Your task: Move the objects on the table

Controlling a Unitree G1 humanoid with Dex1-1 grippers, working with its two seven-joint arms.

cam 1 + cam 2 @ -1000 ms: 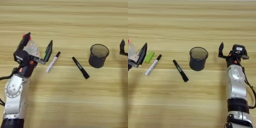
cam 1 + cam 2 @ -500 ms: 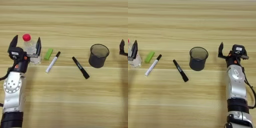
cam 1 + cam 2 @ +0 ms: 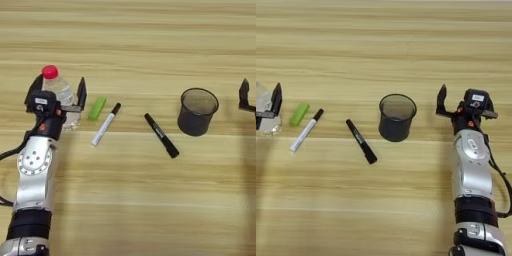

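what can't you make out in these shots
- Lower part of the water bottle: hidden behind the left gripper in the left eye view; cut off by the left edge in the right eye view.
- Whether the left gripper's fingers touch the bottle: hidden by its own body.
- Right gripper: its second finger is hidden behind the wrist in the right eye view.
- Print on the black marker: too small.

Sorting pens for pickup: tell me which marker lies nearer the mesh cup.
The all-black marker, lying just left of the black mesh cup. The white marker with a black cap lies further left, beside the green piece.
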